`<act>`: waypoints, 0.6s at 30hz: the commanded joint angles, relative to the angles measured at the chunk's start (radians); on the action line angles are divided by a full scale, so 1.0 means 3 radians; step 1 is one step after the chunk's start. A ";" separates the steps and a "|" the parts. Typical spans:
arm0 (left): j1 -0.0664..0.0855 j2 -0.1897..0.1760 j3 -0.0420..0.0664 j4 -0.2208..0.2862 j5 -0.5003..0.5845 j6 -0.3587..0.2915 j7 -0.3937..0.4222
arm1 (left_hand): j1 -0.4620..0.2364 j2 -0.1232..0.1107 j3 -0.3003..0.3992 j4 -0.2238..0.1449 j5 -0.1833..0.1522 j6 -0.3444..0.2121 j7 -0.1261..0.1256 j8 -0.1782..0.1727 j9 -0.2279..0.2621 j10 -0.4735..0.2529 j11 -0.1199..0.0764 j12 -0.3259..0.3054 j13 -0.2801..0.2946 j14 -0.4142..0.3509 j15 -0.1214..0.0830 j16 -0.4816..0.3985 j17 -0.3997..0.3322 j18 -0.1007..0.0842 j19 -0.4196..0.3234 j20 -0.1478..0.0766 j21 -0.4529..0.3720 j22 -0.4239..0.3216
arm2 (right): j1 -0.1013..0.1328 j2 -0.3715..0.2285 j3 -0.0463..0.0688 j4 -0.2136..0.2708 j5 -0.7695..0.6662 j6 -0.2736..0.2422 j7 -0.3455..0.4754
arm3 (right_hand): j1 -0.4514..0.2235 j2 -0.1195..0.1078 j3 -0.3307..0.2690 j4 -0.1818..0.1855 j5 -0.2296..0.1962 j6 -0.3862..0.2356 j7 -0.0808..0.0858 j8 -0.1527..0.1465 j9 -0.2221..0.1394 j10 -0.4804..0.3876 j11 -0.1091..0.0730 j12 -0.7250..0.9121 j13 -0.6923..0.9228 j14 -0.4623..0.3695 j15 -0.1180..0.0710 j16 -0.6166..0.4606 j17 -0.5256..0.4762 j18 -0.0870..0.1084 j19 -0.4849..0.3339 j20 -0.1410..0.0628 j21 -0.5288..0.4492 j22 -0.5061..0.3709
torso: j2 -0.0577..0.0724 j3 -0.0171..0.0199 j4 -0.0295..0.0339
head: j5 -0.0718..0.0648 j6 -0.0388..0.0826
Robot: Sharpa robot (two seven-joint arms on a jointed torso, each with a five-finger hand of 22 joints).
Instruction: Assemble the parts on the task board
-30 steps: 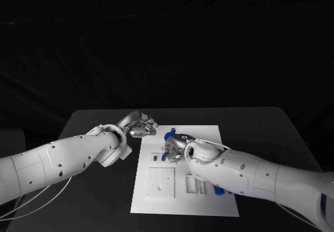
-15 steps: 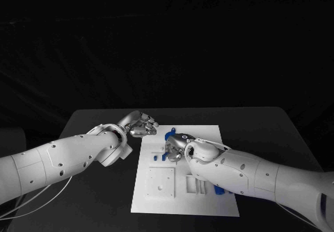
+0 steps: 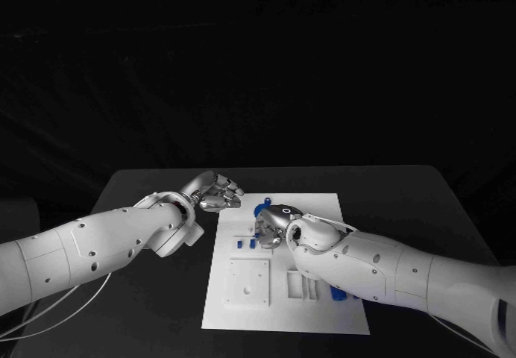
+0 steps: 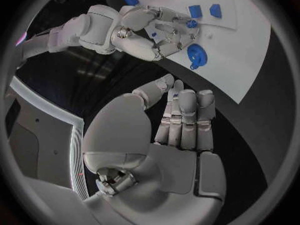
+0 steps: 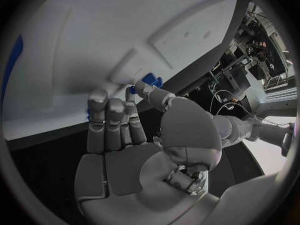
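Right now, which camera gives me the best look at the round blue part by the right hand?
The left wrist view: the round blue part lies in the open on the task board, beside the right hand. In the head view the right hand covers most of that spot. In the right wrist view I cannot pick it out.

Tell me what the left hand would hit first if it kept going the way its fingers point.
Probably the task board: the left hand's fingers aim at its near edge, just short of the round blue part. Depth is unclear.

Left robot hand (image 3: 215, 191) curled; right robot hand (image 3: 271, 226) pinching.
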 commanded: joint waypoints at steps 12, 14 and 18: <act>0.0012 -0.0018 0.0001 -0.0007 0.0759 0.0088 0.0000 | -0.0146 -0.0038 -0.0079 0.0151 -0.0077 -0.0015 0.0033 0.0016 -0.0011 0.0014 0.0007 0.0005 0.0017 0.0022 0.0007 -0.0013 -0.0007 0.0200 -0.0005 -0.0036 -0.0019 0.0032 | -0.0001 -0.0180 0.0031 0.0201 -0.0046 -0.0338 0.0091 | 0.0037 -0.0006 0.0025 -0.0011 -0.0017 0.0072 0.0017 0.0034 0.0006 0.0015 -0.0037 0.0011 0.0001 0.0011 -0.0033 -0.0010 0.0004 0.0176 0.0015 -0.0025 0.0027 0.0062 | -0.0004 0.0006 -0.0005 | 0.0000 0.0031; 0.0012 -0.0023 0.0000 -0.0005 0.0955 0.0137 -0.0024 | -0.0217 -0.0060 -0.0114 0.0206 -0.0107 -0.0019 0.0034 0.0021 -0.0014 0.0018 0.0004 0.0007 0.0020 0.0029 0.0005 -0.0011 -0.0007 0.0201 0.0001 -0.0039 -0.0019 0.0032 | -0.0001 -0.0234 0.0064 0.0273 -0.0046 -0.0374 0.0093 | 0.0038 -0.0010 0.0027 -0.0011 -0.0017 0.0073 0.0016 0.0035 0.0006 0.0017 -0.0038 0.0010 0.0000 0.0013 -0.0034 -0.0010 0.0004 0.0176 0.0016 -0.0026 0.0028 0.0061 | -0.0006 0.0008 -0.0007 | 0.0001 0.0043; 0.0015 -0.0042 -0.0002 0.0033 0.1584 0.0241 -0.0134 | -0.0357 -0.0114 -0.0192 0.0303 -0.0129 -0.0025 0.0034 0.0031 -0.0014 0.0027 0.0001 0.0011 0.0023 0.0038 0.0002 -0.0008 -0.0006 0.0202 0.0009 -0.0044 -0.0018 0.0031 | 0.0001 -0.0358 0.0131 0.0421 -0.0048 -0.0430 0.0089 | 0.0040 -0.0020 0.0033 -0.0007 -0.0017 0.0078 0.0014 0.0038 0.0008 0.0022 -0.0040 0.0009 -0.0001 0.0016 -0.0037 -0.0011 0.0004 0.0176 0.0020 -0.0027 0.0030 0.0060 | -0.0004 0.0007 -0.0008 | -0.0003 0.0066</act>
